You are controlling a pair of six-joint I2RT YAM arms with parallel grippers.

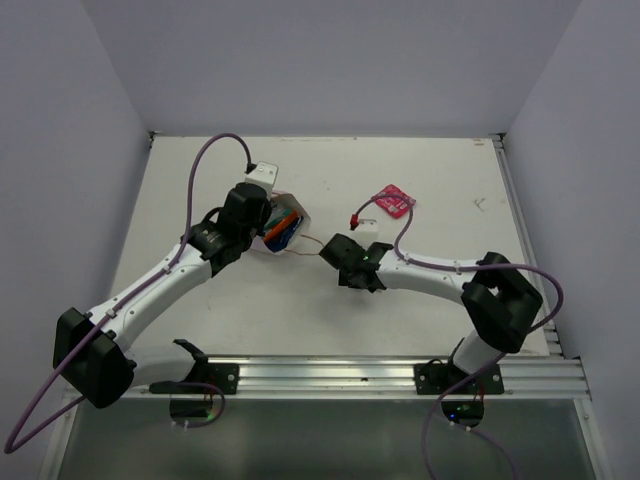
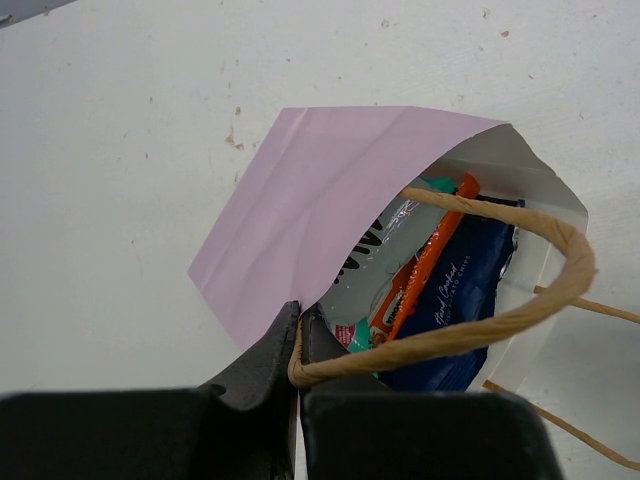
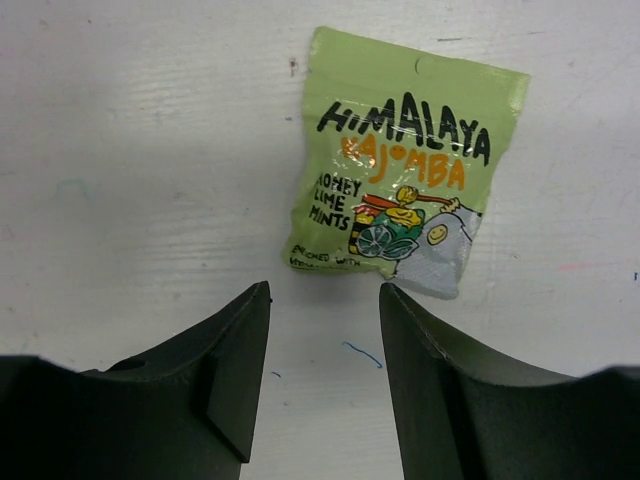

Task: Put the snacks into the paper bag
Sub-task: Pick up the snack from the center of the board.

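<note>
1. Top view: my left gripper (image 1: pixel 258 215) sits at the paper bag (image 1: pixel 290 228)'s left rim, holding its mouth open for loading. The right gripper (image 1: pixel 338 252) hangs just right of the bag, and the pink-red packet (image 1: pixel 392 201) lies further right. I cannot see what is under the right gripper from here.
2. Left wrist: the jaws are clenched on the bag's pink wall by the string handle (image 2: pixel 470 325). Inside the bag are the silver-grey packet (image 2: pixel 385 250), orange packet (image 2: pixel 425 265) and dark blue packet (image 2: pixel 465 300), overlapping each other. Only a sliver of the teal-green packet (image 2: pixel 437 185) shows.
3. Right wrist: the jaws are released and empty over the table (image 3: pixel 120 150). The yellow-green packet (image 3: pixel 405 205) lies flat just beyond them — lined up for a pick, I judge. The bag is out of frame.
</note>
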